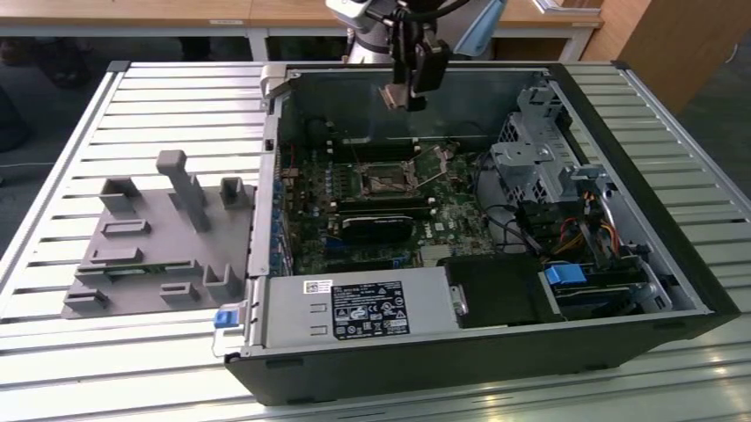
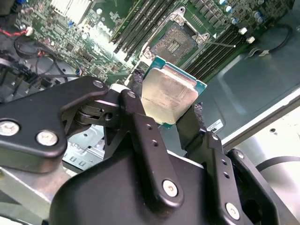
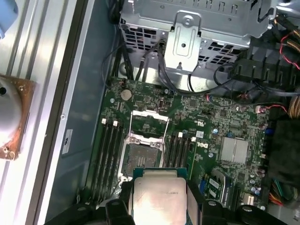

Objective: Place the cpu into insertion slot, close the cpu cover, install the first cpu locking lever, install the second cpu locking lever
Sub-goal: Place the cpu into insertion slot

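Gripper point(image 2: 169, 105) grasping the cpu point(image 2: 171, 91): two matte black fingers point(image 2: 137, 101) pinch opposite edges, spread only chip-wide. Cpu is a flat square with a pale silver-gold metal face and teal-green border, tilted slightly in the second wrist view. It hangs in air, apart from the green motherboard point(image 3: 206, 126). Insertion slot point(image 3: 140, 157) lies just beyond the chip: square, silver rim, dark pin field exposed. The cpu cover point(image 3: 149, 123), a thin silver frame with a window, is flipped open on the slot's side away from the gripper. Long black memory slots point(image 3: 108, 150) flank the slot closely on both sides. In the exterior view the gripper point(image 1: 411, 95) sits high over the open computer case point(image 1: 470, 360), near its back wall, free room around it. Slatted metal table point(image 1: 176, 97) under the case.
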